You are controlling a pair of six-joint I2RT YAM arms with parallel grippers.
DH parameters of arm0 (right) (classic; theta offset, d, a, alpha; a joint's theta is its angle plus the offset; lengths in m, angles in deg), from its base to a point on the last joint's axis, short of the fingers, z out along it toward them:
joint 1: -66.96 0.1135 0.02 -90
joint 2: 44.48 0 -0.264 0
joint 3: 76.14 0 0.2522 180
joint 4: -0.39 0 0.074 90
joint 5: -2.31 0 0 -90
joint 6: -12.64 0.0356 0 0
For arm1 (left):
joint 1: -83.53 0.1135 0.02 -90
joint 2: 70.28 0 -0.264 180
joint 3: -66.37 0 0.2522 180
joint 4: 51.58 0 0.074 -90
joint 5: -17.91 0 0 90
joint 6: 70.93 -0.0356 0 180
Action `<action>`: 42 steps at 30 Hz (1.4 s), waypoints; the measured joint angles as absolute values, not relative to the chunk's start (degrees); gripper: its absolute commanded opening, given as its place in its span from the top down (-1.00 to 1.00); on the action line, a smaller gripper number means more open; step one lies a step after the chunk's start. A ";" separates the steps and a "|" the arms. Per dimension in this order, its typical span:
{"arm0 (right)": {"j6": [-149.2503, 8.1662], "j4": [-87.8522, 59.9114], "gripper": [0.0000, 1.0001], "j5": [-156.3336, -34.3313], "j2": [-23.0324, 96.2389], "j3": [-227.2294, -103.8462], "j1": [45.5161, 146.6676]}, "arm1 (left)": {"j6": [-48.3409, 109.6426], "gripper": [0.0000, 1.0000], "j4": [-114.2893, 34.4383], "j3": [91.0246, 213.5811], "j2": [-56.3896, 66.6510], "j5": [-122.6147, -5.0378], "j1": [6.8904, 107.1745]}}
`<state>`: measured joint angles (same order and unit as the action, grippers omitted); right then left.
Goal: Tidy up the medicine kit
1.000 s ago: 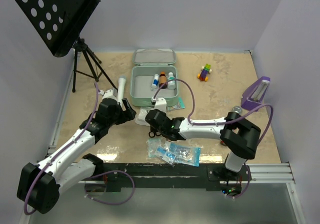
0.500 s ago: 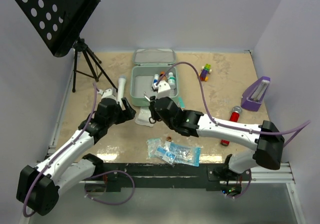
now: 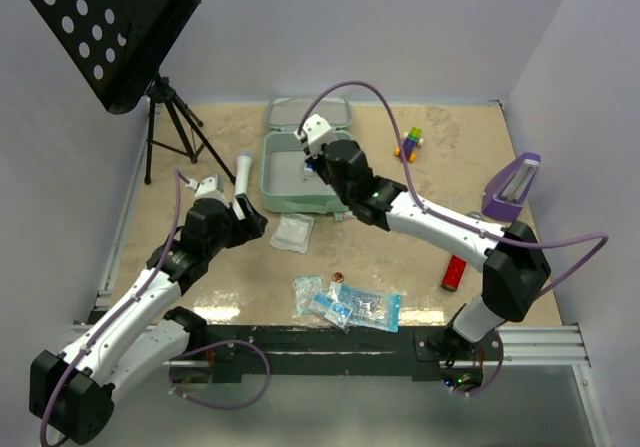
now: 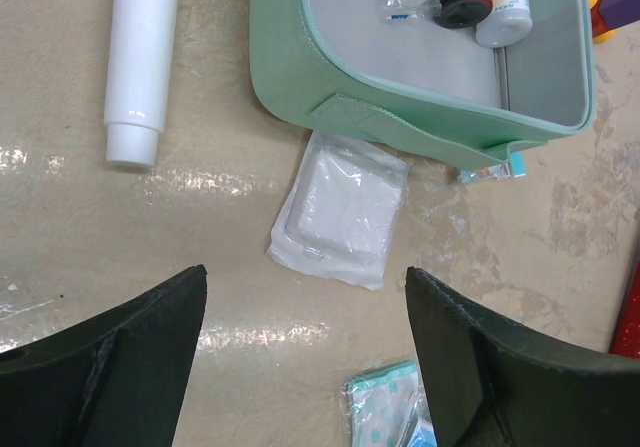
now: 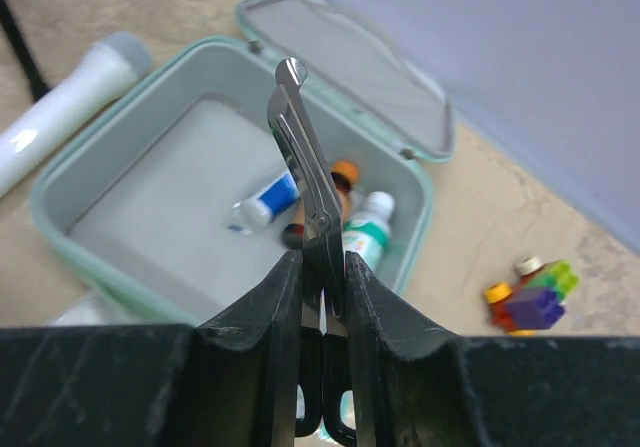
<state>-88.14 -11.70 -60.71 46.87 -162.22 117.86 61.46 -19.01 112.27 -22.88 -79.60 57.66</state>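
The step in hand looked like setting the scissors (image 5: 300, 147) into the medicine kit (image 3: 280, 172), which stood open at the upper centre of the top view with its lid laid back toward the far wall. The right gripper (image 5: 322, 267) was pressed tight on the scissors near the pivot. The blade stood up, leaning slightly left, in the middle of the right wrist view.

To do it well, the blade would probably have to be tipped down until it lay flat, or the lid might not close later. The bare grey floor in the left part of the kit (image 5: 150, 207) seemed the safest landing place. The bottles (image 5: 365, 222) and a small tube were crowded against the far right wall and could be knocked over. The grip should probably be let go only once the scissors were low inside the walls, so they would not bounce out.

In the top view, the right arm stretched from the lower right up and leftward across the table, with its wrist above the kit. The left arm reached from the lower left corner toward the kit's near left corner. The left gripper (image 4: 305, 297) pointed down at the table with its fingers spread wide and holding nothing. It hovered to the left of a gauze packet (image 4: 340, 207) that lay just beside the kit's near wall (image 4: 285, 77), with a white cylinder (image 4: 140, 57) lying to the upper left.
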 measured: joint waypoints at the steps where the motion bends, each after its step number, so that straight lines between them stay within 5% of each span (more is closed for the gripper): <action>1: -89.67 -10.15 1.00 -62.04 46.59 -161.80 116.13 | 61.46 -0.69 -18.86 112.27 -23.53 -79.86 57.66; 24: -111.44 -9.19 1.00 -91.86 62.02 -163.70 107.28 | 61.42 -0.69 -19.67 110.02 -23.91 -79.73 57.69; 42: -113.37 -14.37 1.00 -92.01 62.41 -162.28 106.43 | 61.55 -0.68 -21.20 107.42 -22.59 -77.96 57.69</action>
<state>-113.37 -14.37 -92.01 62.41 -162.28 106.43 61.55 -21.20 107.42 -22.59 -77.96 57.69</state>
